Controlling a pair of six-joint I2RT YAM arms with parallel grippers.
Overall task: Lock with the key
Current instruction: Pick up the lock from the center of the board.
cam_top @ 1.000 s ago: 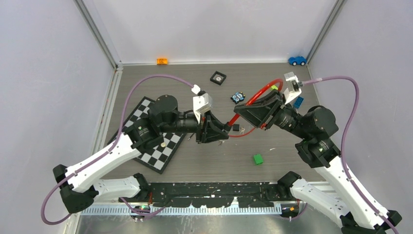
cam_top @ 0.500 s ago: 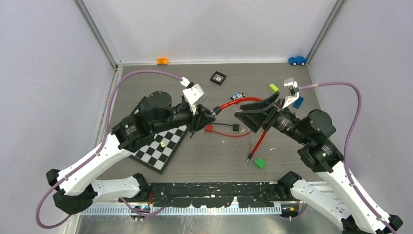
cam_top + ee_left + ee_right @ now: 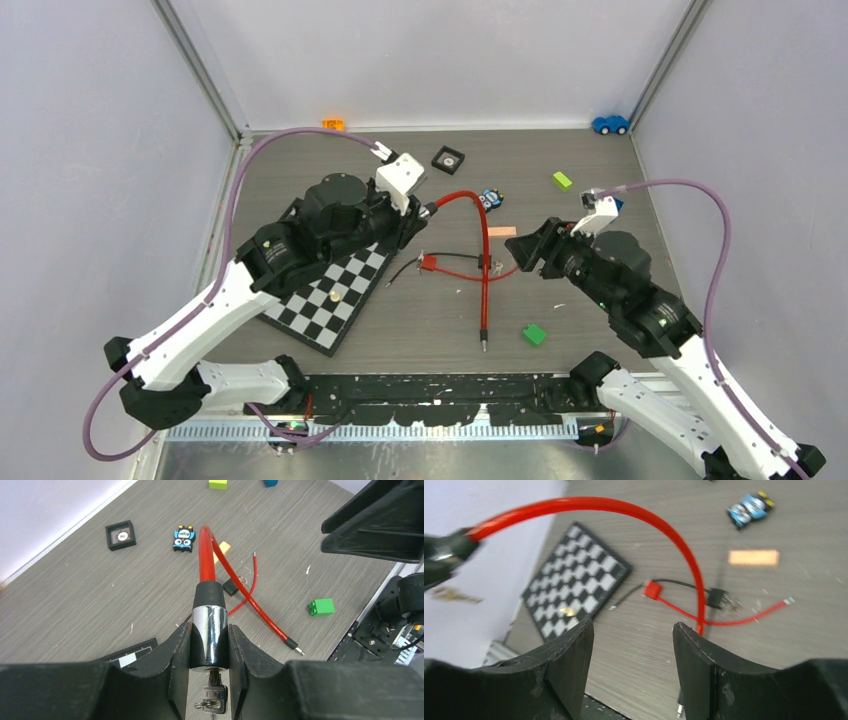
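Left wrist cam gives what the top cam can't: left gripper (image 3: 209, 630) is clenched on the chrome lock barrel (image 3: 210, 620), and the key (image 3: 212, 700) sits in the keyway at the barrel's 6 o'clock end. From above I can't resolve the key. On the right wrist cam the right gripper (image 3: 632, 630) has its jaws spread with nothing between them. There the key is only a blur at 9 o'clock.

Top view: barrel held over mid-table (image 3: 420, 330), long axis roughly 9-to-3, cable end toward 3. Red cable (image 3: 484, 300) arcs out, then runs straight toward 6. Its free tip (image 3: 485, 345) lies on the table, well apart from the barrel. The cable crosses a thin red lead (image 3: 429, 263). Green block (image 3: 533, 334) near the tip, at its 3 o'clock. The checkerboard (image 3: 330, 290) lies under the left arm.
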